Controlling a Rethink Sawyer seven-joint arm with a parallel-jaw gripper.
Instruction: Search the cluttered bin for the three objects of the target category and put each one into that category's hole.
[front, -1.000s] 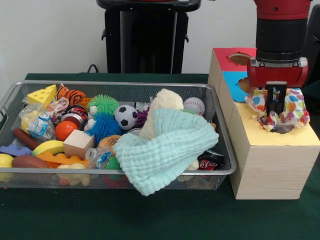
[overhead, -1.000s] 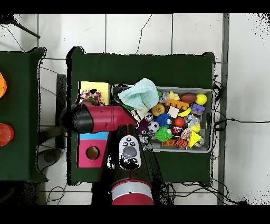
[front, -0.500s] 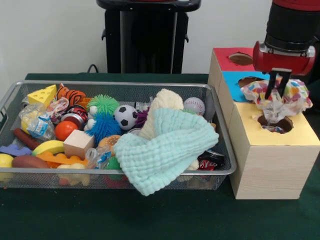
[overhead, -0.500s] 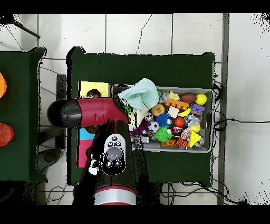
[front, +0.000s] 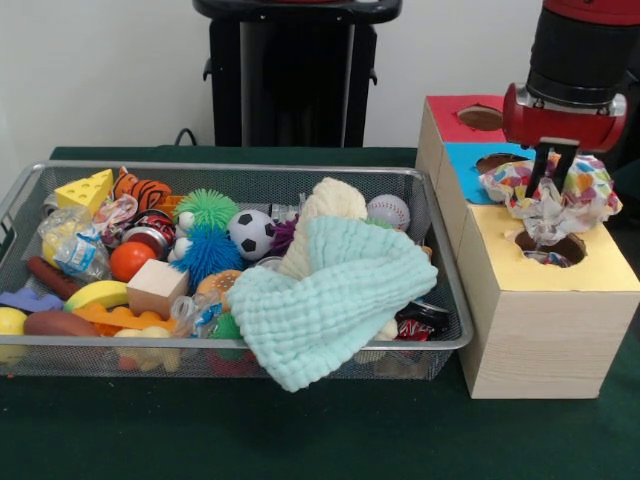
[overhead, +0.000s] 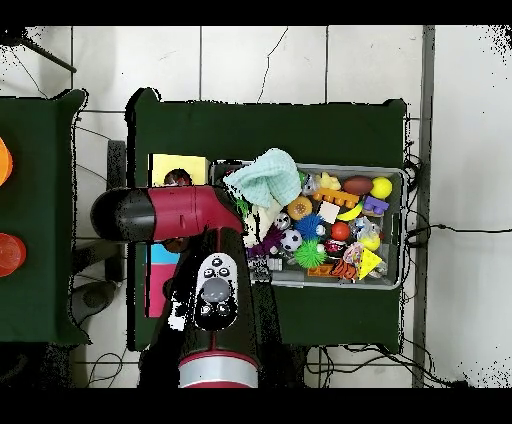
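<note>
My gripper hangs just above the round hole in the yellow top of the wooden box. It is shut on a polka-dot cloth, which bunches around the fingers while its tail trails down to the hole's rim. In the wire bin, a mint knitted cloth drapes over the front right rim and a cream fuzzy cloth lies behind it. In the overhead view my red arm covers the box and hides the gripper; the mint cloth shows at the bin's corner.
The box also has a blue section with a hole and a red section with a hole behind the yellow one. The bin holds several toys: a soccer ball, a baseball, a cheese wedge, and a wooden block.
A second ago the gripper was low, with the cloth pressed at the yellow hole. It then rose with the cloth still in it and has barely shifted since.
</note>
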